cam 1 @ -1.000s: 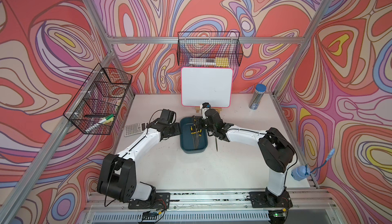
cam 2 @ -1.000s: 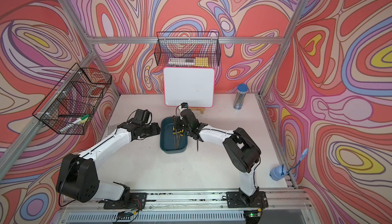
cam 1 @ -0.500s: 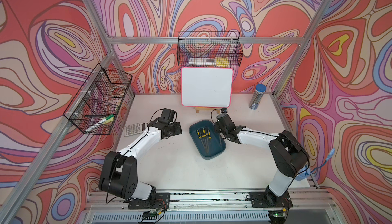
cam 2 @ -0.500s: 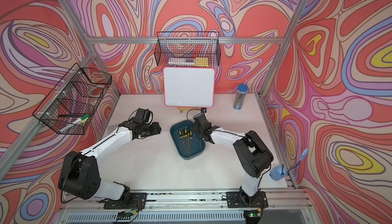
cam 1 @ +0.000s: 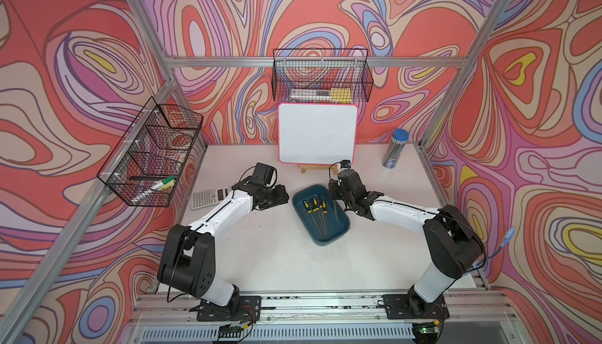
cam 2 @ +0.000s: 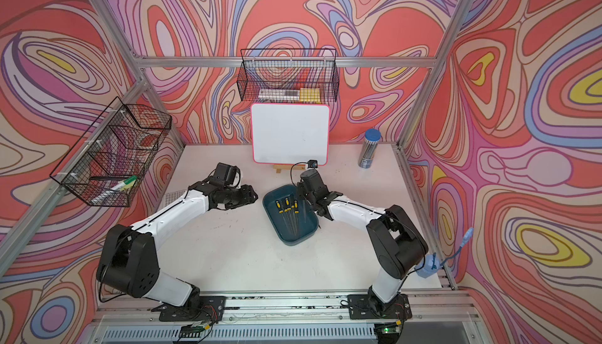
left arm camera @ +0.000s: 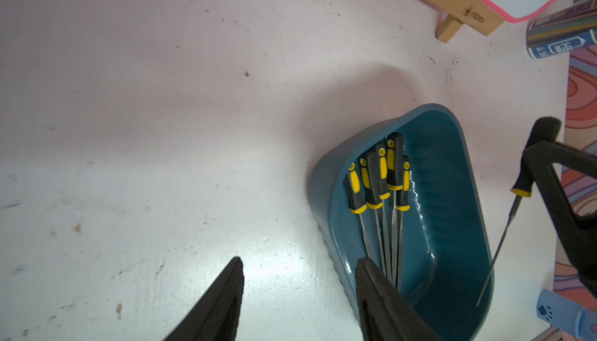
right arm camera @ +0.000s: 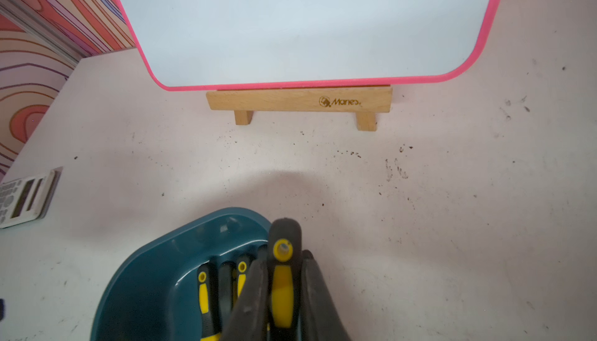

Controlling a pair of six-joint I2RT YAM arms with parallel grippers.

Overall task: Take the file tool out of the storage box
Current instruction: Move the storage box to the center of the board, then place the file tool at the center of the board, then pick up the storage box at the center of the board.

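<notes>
The teal storage box (cam 1: 326, 243) (cam 2: 294, 243) sits askew at mid-table with several black-and-yellow files (cam 1: 314, 205) (left arm camera: 381, 178) (right arm camera: 203, 287) lying in it. My right gripper (cam 1: 334, 193) (cam 2: 303, 192) (right arm camera: 282, 258) is shut on the handle of one file tool (right arm camera: 282, 283) (left arm camera: 520, 187) at the box's far right corner. Its thin shaft (cam 1: 336, 211) slants down over the box's right side. My left gripper (cam 1: 282, 195) (cam 2: 251, 194) (left arm camera: 299, 260) is open just left of the box, holding nothing.
A pink-framed whiteboard (cam 1: 317, 137) on a wooden stand (right arm camera: 300, 98) stands behind the box. A calculator (cam 1: 208, 199) lies at the left and a blue-capped canister (cam 1: 395, 148) stands at the back right. Wire baskets hang on the left wall (cam 1: 151, 156) and back wall (cam 1: 321, 78).
The box slid right and turned askew, away from my left gripper. My right gripper moved right with the file in its grip; over the last half second little has moved.
</notes>
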